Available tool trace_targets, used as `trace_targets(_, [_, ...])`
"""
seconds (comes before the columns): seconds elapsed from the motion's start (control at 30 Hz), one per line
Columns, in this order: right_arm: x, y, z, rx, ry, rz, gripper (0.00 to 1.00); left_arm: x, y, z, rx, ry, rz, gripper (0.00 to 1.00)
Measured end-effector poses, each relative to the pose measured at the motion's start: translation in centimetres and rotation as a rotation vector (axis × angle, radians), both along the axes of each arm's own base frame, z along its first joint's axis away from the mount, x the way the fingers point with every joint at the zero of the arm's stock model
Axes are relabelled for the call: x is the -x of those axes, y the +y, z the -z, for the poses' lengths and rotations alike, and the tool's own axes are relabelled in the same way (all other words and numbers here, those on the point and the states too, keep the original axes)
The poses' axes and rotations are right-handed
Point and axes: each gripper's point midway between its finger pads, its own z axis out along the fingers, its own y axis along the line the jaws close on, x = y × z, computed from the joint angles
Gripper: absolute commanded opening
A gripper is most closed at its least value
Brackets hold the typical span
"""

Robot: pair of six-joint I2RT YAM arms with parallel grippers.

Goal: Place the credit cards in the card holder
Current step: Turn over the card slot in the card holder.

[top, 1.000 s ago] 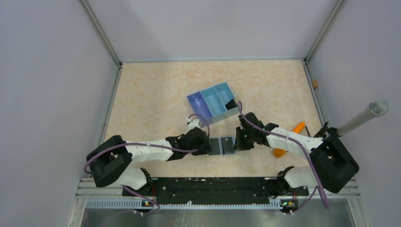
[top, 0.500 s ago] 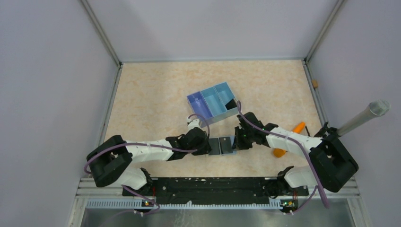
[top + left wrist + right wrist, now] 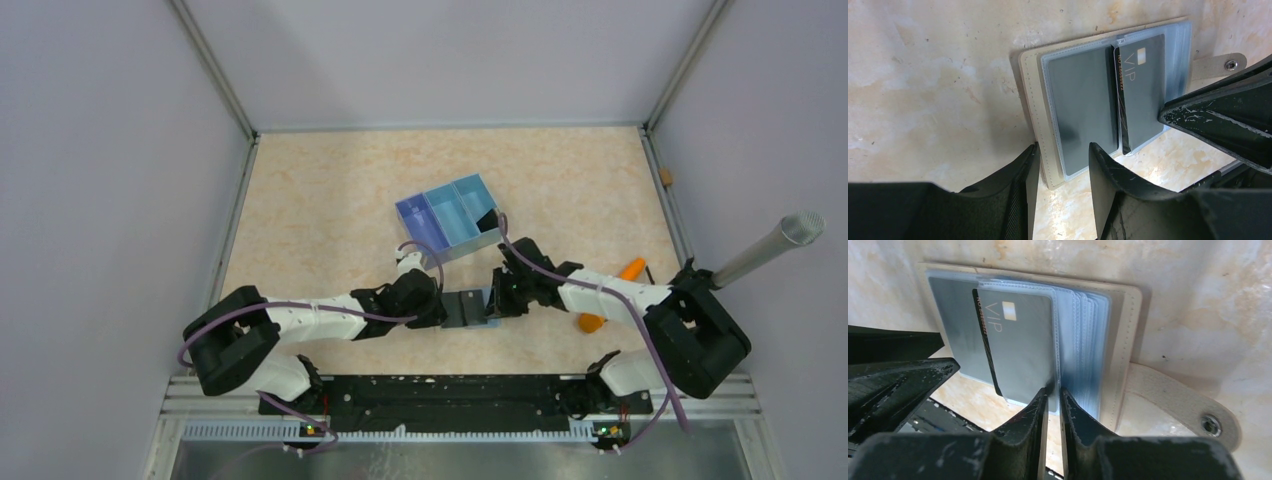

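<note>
The beige card holder (image 3: 466,307) lies open on the table between both grippers. Its clear sleeves show in the left wrist view (image 3: 1030,100). A grey card marked VIP (image 3: 1018,345) sits in a sleeve, its dark edge sticking out to the left. It also shows in the left wrist view (image 3: 1143,95). Another grey card (image 3: 1080,105) fills the sleeve beside it. My right gripper (image 3: 1054,392) is shut on the right edge of the clear sleeve that holds the VIP card. My left gripper (image 3: 1060,150) has its jaws apart, straddling the holder's near left corner.
A blue three-compartment tray (image 3: 450,220) stands just behind the holder. An orange object (image 3: 630,268) lies by the right arm. A metal tube (image 3: 775,245) leans at the far right. The holder's snap tab (image 3: 1193,410) lies flat to the right.
My right gripper has moved a little to the left, over the holder's right half. The left arm has not moved.
</note>
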Motion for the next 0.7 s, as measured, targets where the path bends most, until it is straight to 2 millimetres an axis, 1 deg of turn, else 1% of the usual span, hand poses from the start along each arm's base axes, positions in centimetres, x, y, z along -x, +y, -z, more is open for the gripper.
trace_targets(0.27, [0.3,1.1,-0.2,-0.080,0.011,0.007,0.16,0.0,0.0,0.0,0.000,0.000,0.000,0.44])
trace_targets(0.43, [0.6,1.1,-0.4,-0.105,0.016,0.031,0.17,0.0,0.0,0.0,-0.001,0.000,-0.001,0.43])
trace_targets(0.63, [-0.1,1.7,-2.7,-0.168,-0.039,0.048,0.18,0.0,0.0,0.0,-0.001,0.000,-0.001,0.44])
trace_targets(0.7, [-0.2,2.0,-3.1,-0.187,-0.052,0.047,0.19,0.0,0.0,0.0,0.000,0.000,-0.001,0.44])
